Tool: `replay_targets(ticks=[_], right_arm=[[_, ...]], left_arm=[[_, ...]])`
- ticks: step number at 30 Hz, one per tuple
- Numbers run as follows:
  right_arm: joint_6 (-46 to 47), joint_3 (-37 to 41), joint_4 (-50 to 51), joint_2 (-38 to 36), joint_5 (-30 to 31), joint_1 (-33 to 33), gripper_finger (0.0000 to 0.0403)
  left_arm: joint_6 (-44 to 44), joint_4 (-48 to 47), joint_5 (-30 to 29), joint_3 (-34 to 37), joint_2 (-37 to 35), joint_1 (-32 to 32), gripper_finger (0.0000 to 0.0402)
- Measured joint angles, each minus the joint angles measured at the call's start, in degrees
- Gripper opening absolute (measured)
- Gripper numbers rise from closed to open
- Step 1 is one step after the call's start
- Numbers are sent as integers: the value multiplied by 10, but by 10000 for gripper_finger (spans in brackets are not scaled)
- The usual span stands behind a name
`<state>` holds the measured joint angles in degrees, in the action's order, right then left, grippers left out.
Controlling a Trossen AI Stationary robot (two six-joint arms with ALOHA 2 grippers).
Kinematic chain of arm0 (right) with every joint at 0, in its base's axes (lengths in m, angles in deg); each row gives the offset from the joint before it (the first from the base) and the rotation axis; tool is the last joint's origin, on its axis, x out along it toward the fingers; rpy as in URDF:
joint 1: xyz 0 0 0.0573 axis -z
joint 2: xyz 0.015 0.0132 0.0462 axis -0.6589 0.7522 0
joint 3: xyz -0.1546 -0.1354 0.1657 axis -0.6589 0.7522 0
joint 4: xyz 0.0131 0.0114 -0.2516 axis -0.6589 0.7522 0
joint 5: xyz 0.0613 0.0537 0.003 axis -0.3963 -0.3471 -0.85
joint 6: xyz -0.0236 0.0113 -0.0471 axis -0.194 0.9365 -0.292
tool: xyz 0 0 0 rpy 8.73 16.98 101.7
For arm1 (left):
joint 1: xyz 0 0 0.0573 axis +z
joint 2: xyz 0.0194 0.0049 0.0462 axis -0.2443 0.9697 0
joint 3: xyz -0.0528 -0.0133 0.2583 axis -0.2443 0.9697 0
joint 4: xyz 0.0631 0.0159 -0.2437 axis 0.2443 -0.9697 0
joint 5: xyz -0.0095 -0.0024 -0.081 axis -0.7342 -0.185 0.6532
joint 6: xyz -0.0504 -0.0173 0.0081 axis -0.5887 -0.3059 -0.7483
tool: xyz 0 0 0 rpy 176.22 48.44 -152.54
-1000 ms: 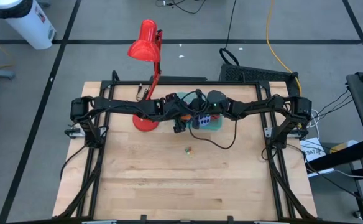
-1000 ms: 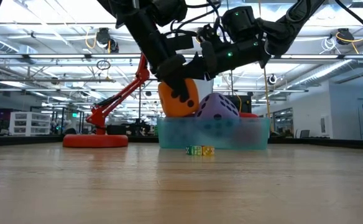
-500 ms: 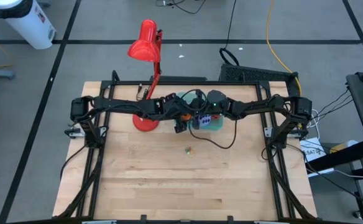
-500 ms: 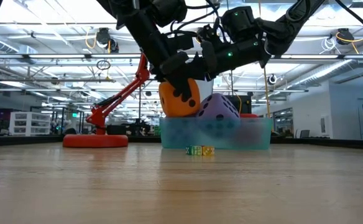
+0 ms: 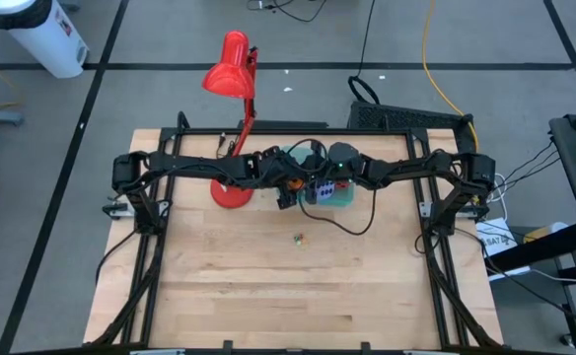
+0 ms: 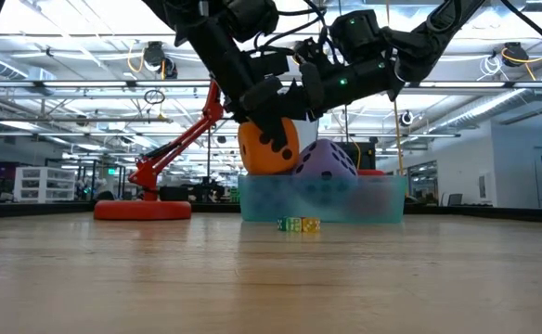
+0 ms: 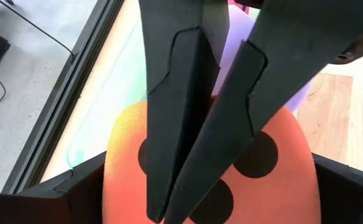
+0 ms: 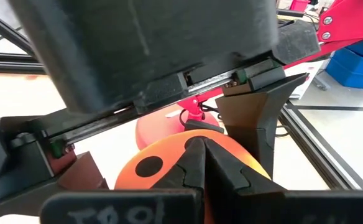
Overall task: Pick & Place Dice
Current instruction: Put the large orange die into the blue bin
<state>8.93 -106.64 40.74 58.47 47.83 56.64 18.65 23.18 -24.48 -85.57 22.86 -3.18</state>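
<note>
Left tool (image 6: 269, 113) spread wide around the orange die (image 6: 267, 148), which sits at the 9 o'clock rim of the teal tray (image 6: 345, 202), low view. Right tool (image 5: 320, 176) shut, empty, poised over the tray beside the left one. A purple-blue die (image 6: 327, 163) sits in the tray; a red die (image 6: 371, 173) barely shows behind it. Small coloured blocks (image 6: 299, 224) lie on the bench (image 5: 268, 286) at 6 o'clock of the tray. Red lamp (image 5: 231, 79) at 10 o'clock.
</note>
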Motion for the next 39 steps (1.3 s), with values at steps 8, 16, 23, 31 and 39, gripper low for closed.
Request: replay_targets(ticks=[8,16,23,31,39], right_arm=[[1,0,-1,0,16,0,0],[5,0,-7,1,9,-1,0],[7,1,-13,1,14,-1,0],[1,1,-30,0,32,-3,0],[0,2,-15,-34,38,-18,0]], left_arm=[[-8,10,-12,0,3,1,400],[-17,-25,4,-3,3,1,400],[-35,11,29,16,15,17,400],[-28,73,40,43,32,22,400],[-35,68,65,45,34,35,400]])
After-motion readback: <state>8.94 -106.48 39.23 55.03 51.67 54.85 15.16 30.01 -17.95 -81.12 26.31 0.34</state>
